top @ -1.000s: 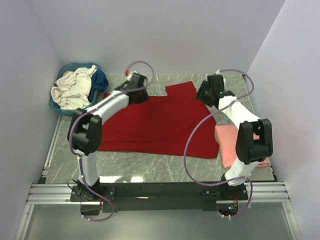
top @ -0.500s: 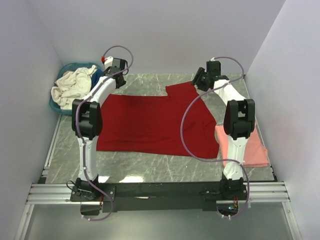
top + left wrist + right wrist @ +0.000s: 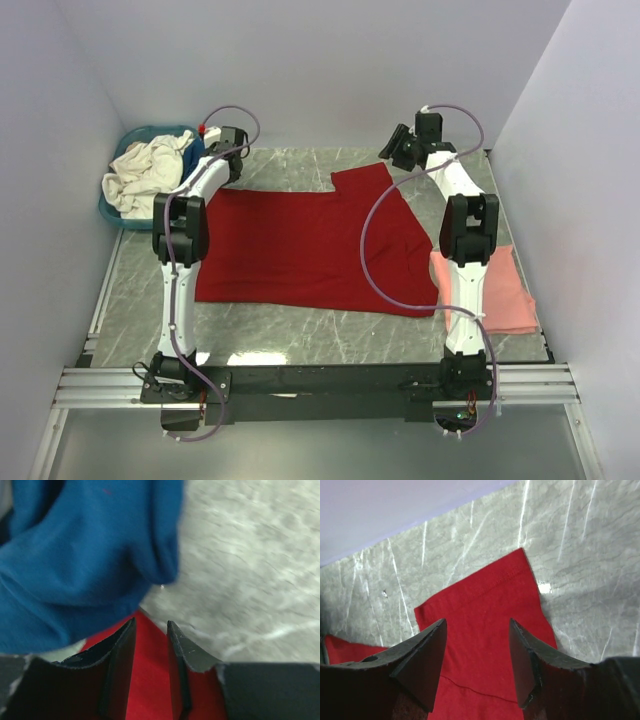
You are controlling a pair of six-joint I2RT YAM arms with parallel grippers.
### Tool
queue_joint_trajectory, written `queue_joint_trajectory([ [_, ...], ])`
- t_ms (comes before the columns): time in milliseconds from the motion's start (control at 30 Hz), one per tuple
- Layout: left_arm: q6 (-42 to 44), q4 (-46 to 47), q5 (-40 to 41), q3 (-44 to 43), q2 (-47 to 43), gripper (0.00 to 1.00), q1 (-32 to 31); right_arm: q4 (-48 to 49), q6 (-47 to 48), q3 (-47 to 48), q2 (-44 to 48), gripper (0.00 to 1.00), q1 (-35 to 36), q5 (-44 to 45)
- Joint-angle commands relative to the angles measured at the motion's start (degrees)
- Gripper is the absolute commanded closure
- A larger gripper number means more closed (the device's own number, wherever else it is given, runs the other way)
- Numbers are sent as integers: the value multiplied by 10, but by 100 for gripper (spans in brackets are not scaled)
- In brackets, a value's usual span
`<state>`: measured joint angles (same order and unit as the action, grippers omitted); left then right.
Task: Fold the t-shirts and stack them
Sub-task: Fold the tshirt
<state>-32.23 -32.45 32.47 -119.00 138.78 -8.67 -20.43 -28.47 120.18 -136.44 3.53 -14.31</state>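
Salmon pink shirt (image 3: 502, 290) appears only in the overhead view.

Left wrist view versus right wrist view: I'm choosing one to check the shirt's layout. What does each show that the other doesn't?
Only the left wrist view shows the dark blue shirt, bunched close by the left fingers. Only the right wrist view shows a flat sleeve of the red shirt, the lilac wall and the right fingers. Both show red cloth, the marble table and fingers standing apart, holding nothing.
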Motion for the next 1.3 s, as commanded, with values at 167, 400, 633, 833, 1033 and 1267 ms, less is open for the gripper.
queue_joint_trajectory([
  [167, 7, 2, 15, -29, 24, 60, 15, 2, -12, 31, -29, 39, -7, -18],
  [400, 5, -7, -30, -48, 38, 59, 29, -25, -23, 55, -49, 36, -12, -9],
  [633, 1, -31, -65, -43, 43, 64, 35, -31, -26, 55, -51, 35, -15, -10],
  [833, 2, -38, -62, -27, 38, 77, 35, -33, -27, 54, -54, 35, -17, -21],
  [1033, -2, -42, -70, -17, 34, 100, 35, -50, -33, 66, -68, 34, -17, -26],
  [1267, -6, -7, -86, 24, -5, 100, 33, -71, -55, 95, -92, 34, -19, -22],
])
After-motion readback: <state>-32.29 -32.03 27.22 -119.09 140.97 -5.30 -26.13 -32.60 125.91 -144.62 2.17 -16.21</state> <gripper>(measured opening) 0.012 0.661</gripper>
